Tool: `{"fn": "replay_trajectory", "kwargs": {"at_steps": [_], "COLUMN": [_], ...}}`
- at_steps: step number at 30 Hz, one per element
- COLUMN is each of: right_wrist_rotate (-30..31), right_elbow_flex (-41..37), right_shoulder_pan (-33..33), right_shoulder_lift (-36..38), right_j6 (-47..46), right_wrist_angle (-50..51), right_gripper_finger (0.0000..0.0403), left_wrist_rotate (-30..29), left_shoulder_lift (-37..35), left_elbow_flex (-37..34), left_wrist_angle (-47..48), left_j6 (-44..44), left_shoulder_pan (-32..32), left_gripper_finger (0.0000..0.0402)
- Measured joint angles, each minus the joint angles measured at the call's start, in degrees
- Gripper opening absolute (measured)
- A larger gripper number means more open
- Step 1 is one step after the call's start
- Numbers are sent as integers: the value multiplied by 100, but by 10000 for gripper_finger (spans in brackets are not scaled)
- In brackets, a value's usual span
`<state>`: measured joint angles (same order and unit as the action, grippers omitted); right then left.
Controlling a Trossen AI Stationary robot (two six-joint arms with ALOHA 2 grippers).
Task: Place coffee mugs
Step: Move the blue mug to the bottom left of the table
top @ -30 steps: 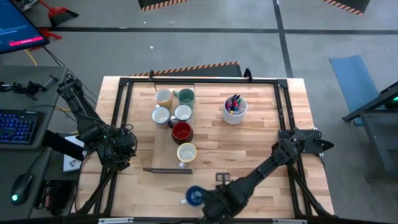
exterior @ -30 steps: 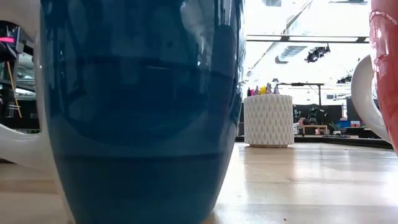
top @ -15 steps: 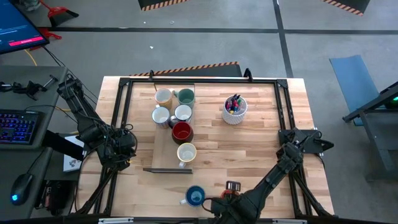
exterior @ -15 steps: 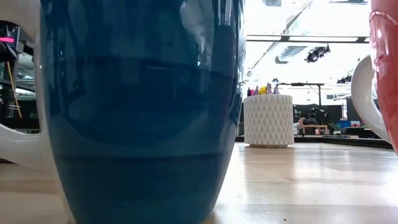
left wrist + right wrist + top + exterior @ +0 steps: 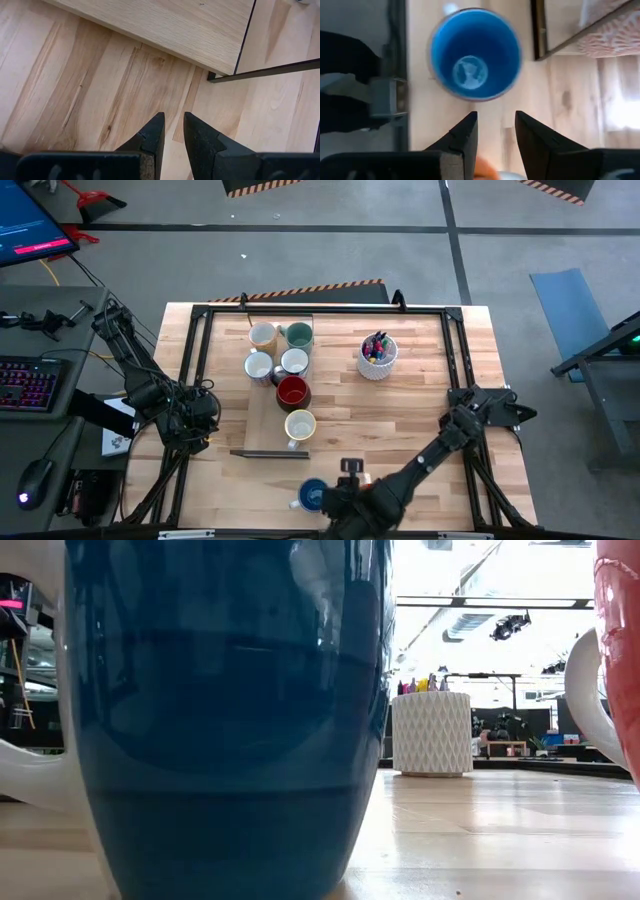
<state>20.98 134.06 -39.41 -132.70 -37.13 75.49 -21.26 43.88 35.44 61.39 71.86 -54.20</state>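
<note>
Blue mug (image 5: pixel 475 54) upright near the table's front edge, glossy deep blue outside, brighter blue inside, white handle, just ahead of the right gripper (image 5: pixel 495 131); jaws parted, empty, apart from the rim. Left gripper (image 5: pixel 173 131) over bare table (image 5: pixel 75 95) at the left side, jaws narrowly parted, holding nothing. Other mugs (image 5: pixel 292 392), red, teal, white, cream, clustered well beyond both jaws.

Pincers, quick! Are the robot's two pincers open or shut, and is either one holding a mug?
Left pincer: nearly shut, a narrow gap, holding nothing, over bare table.
Right pincer: open, holding nothing, just beside the blue mug.
</note>
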Motion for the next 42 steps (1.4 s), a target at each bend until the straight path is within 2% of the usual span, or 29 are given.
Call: {"fn": "replay_trajectory", "kwargs": {"at_steps": [10, 17, 23, 42], "right_wrist_rotate": [-651, -860, -1071, -1305], "right_elbow_flex": [2, 0, 0, 0], "right_shoulder_pan": [362, 380, 382, 691], "right_shoulder_lift": [-116, -408, -511, -723], "right_j6": [160, 311, 568, 1347], "right_wrist_angle": [318, 305, -107, -1032], "right_gripper_finger": [102, 56, 30, 26], "left_wrist_rotate": [-28, -65, -65, -63], "left_shoulder_lift": [-2, 0, -1, -2], "left_elbow_flex": [-1, 0, 0, 0], "left_wrist_angle": [0, 0, 0, 2], "left_j6": [-8, -106, -104, -116], "left_shoulder_pan": [-1, 0, -1, -1], "left_gripper_finger": [62, 62, 62, 62]}}
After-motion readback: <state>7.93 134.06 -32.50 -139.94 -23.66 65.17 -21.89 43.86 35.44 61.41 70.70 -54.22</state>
